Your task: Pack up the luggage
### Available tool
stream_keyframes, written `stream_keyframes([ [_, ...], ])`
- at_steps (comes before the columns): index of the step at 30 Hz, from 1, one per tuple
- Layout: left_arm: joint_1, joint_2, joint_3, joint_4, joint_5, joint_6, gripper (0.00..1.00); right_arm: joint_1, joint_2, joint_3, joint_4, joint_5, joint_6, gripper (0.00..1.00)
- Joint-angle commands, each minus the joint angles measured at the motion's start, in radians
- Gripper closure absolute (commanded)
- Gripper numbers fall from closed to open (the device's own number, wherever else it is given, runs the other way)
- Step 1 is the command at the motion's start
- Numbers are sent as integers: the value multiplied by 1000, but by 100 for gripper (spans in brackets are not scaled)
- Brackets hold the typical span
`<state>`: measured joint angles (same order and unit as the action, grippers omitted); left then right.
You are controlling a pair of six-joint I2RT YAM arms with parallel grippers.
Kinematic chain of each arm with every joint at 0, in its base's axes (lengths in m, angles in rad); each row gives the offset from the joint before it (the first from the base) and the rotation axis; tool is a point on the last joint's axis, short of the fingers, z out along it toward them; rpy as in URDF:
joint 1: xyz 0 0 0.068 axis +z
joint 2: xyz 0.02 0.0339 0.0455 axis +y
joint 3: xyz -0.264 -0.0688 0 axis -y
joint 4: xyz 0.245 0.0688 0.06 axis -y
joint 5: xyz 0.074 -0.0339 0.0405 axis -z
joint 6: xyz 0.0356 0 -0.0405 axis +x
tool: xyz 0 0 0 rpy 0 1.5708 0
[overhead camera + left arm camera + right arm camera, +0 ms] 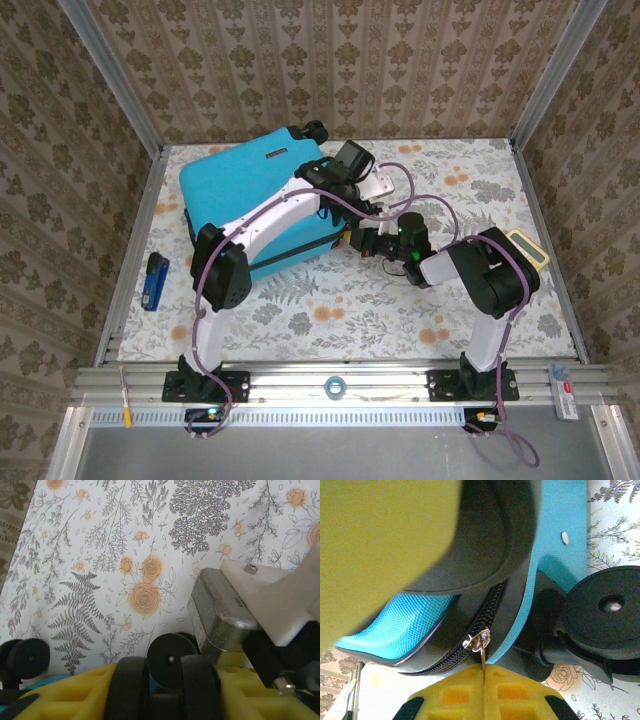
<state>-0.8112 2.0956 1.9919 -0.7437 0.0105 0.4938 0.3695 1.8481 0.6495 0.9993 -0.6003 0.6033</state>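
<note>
The luggage (250,205), a bright turquoise hard-shell suitcase, lies shut on the floral table at the back left. My right gripper (483,672) is shut on the silver zipper pull (482,652), whose slider sits on the black zipper along the case's edge (485,615). In the top view the right gripper (358,240) is at the case's right side. My left gripper (345,165) reaches over the case's near right corner. Its yellow pads (132,685) stand apart on either side of a black spinner wheel (170,657); the left gripper (165,667) is open.
A silvery metal block with a white piece on it (220,612), part of my right gripper, is right beside that wheel. Another wheel (27,660) shows at the left. A blue object (155,280) lies near the table's left edge, and a cream handle-shaped thing (530,250) near the right edge.
</note>
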Motion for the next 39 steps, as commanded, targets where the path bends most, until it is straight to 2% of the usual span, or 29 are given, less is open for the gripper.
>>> stream_keyframes([
  [1, 5, 4, 16, -85, -3, 13, 63, 3, -15, 2, 40, 26, -6, 100],
  [5, -1, -16, -17, -82, -4, 20, 81, 0, -17, 9, 21, 47, -7, 100],
  [12, -17, -106, -125, -25, 35, 18, 100, -21, -39, -2, 4, 64, -17, 100],
  [15, -18, -152, -187, 17, 67, 16, 100, -37, -56, 4, -41, 67, -30, 100],
  [19, -25, -209, -269, 72, 125, 11, 100, -57, -44, 85, -180, -31, -65, 100],
  [23, -36, -262, -340, 116, 145, 10, 100, -83, -52, 89, -179, -73, -62, 100],
  [29, -50, -336, -428, 190, 208, 0, 100, -102, -29, 148, -191, -233, -81, 100],
  [39, -80, -434, -554, 334, 290, -29, 100, -106, 57, 218, -115, -187, 7, 100],
])
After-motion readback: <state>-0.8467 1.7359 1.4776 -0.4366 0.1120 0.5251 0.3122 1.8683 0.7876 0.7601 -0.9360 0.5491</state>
